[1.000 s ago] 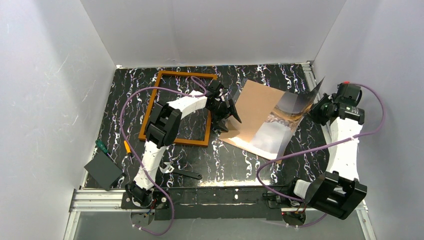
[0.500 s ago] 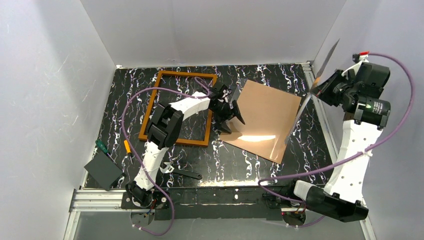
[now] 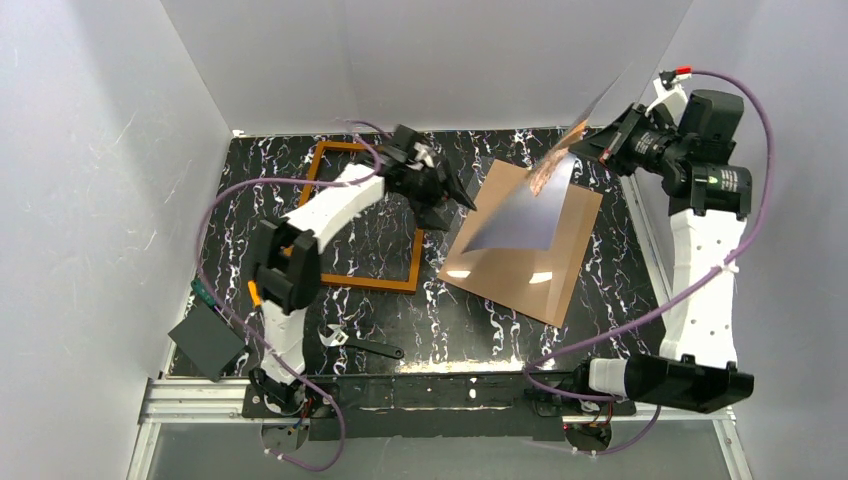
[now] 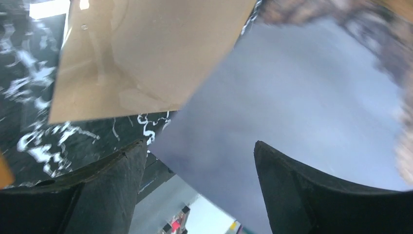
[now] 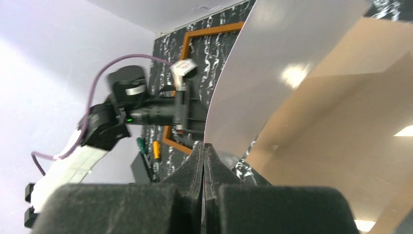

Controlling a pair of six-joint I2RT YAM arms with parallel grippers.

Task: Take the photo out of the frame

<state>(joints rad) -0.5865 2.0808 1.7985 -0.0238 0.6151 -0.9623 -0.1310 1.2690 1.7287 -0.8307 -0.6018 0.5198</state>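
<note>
The photo (image 3: 520, 215), a glossy print with grey sky and brown mountains, hangs in the air by its right edge. My right gripper (image 3: 590, 145) is shut on that edge; the right wrist view shows the sheet's pale side (image 5: 277, 73) pinched at the gripper (image 5: 203, 148). A tan backing board (image 3: 540, 275) lies flat under it on the table, also in the right wrist view (image 5: 341, 136). The orange-brown frame (image 3: 350, 283) lies flat to the left, holding nothing. My left gripper (image 3: 455, 205) is open beside the photo's left corner; the photo (image 4: 302, 97) fills its view beyond the gripper (image 4: 199, 151).
A wrench (image 3: 365, 345) lies near the front edge. A green screwdriver (image 3: 205, 293), an orange one (image 3: 256, 293) and a dark square pad (image 3: 205, 342) sit at the front left. White walls enclose the table on three sides.
My right gripper has swung the photo from upright at the right wall to over the board, picture side facing the camera. My left gripper has moved back and left, away from the board's edge.
</note>
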